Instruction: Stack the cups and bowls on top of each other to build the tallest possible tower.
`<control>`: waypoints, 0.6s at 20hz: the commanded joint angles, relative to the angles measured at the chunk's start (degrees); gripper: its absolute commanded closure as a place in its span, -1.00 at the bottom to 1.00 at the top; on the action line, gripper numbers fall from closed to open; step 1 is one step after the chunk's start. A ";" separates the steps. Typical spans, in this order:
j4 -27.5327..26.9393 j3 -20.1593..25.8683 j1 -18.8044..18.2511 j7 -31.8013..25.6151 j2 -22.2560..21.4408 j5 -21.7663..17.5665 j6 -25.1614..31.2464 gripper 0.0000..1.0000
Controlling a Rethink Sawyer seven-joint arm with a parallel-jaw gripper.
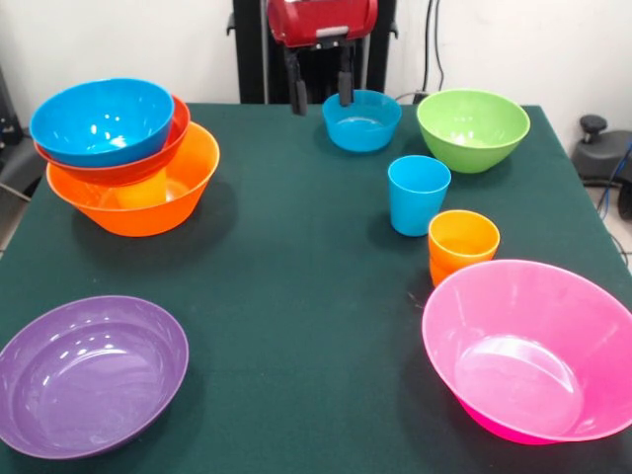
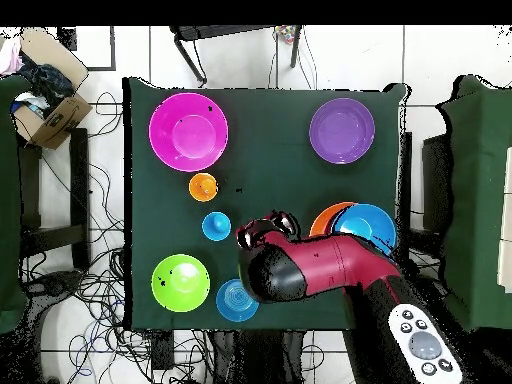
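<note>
The red and black arm is cut off by the front view's top edge. From above its bulk hides part of the tower's big orange plastic bowl [image 2: 322,220]. The glossy pink bowl [image 1: 533,351] runs past the front view's right edge, the purple bowl [image 1: 89,375] past its left. Behind the pink rim, the nested orange tumblers [image 1: 462,243] show only their tops.

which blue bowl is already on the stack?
The bigger blue bowl, nested on top of the red-orange bowl inside the big orange bowl. The small blue bowl sits alone on the table, by the green bowl and below the gripper.
</note>
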 commanded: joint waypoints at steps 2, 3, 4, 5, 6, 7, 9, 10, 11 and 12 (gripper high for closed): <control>7.90 2.96 -1.33 -2.40 1.31 -6.87 -1.07 -1.00; 9.47 4.21 -2.01 -3.64 0.43 -7.04 -0.56 -1.00; 10.00 3.31 -0.92 -3.67 -0.58 -7.60 0.69 -1.00; 10.30 1.71 0.84 -1.78 -1.47 -8.14 0.43 -1.00; 10.11 -0.37 2.96 0.25 -1.91 -8.92 0.45 -1.00; 10.35 -1.29 4.01 1.35 -1.85 -9.60 0.01 -1.00; 11.18 -2.18 4.69 2.52 -0.99 -11.31 -1.96 -1.00; 11.21 -2.83 5.10 2.85 -0.22 -12.55 -2.90 -1.00; 11.52 -3.61 5.06 3.28 0.67 -13.79 -4.15 -1.00; 11.57 -3.87 4.73 3.18 1.63 -14.95 -5.16 -1.00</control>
